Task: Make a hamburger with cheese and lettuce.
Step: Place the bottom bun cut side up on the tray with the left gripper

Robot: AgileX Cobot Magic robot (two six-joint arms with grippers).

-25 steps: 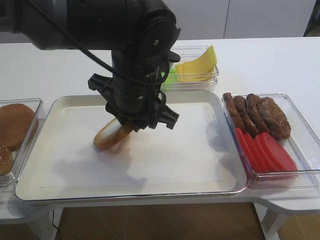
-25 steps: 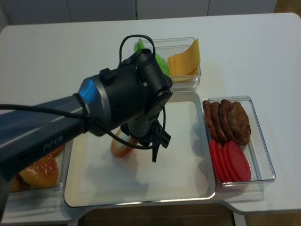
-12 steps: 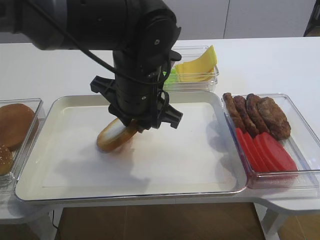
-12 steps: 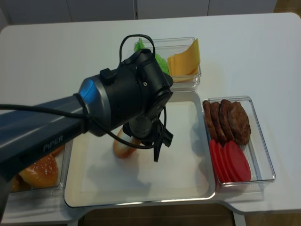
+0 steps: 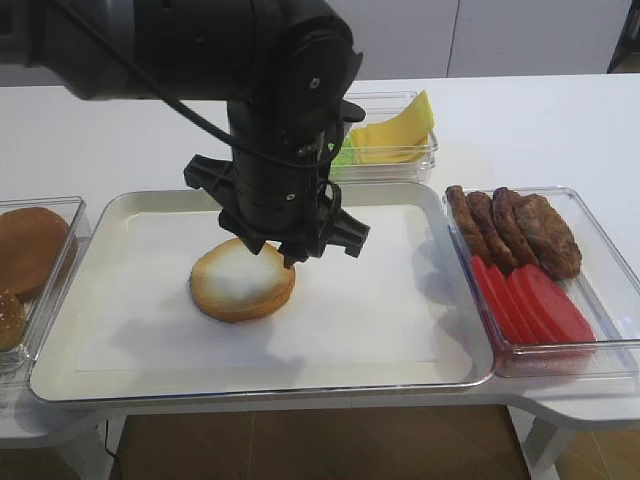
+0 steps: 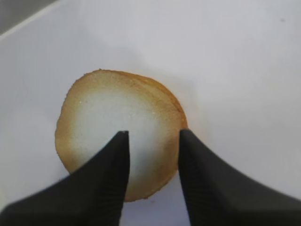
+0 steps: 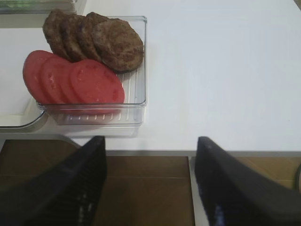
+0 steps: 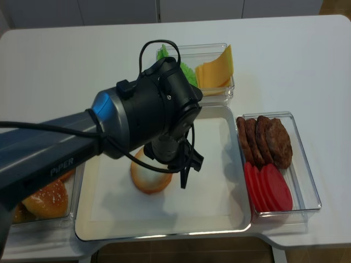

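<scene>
The hamburger's bun half (image 5: 243,283) lies flat on the white tray (image 5: 380,330), pale cut face up. My left gripper (image 6: 152,136) hovers just above it, open, its black fingers (image 6: 115,160) apart over the bun's far right part and gripping nothing. In the high view the left arm (image 5: 270,120) covers the tray's middle. Yellow cheese slices (image 5: 395,135) stand in a clear box behind the tray, with green lettuce (image 8: 186,71) beside them, partly hidden by the arm. My right gripper (image 7: 149,141) is open and empty over the table's front edge.
A clear box on the right holds dark patties (image 5: 515,230) and red tomato slices (image 5: 530,300). A box at the left holds brown bun tops (image 5: 25,245). Brown floor (image 7: 141,188) shows below the table edge under the right gripper.
The bun half hung tilted in my left gripper; now it lies flat on the tray and the jaws have opened off it.
</scene>
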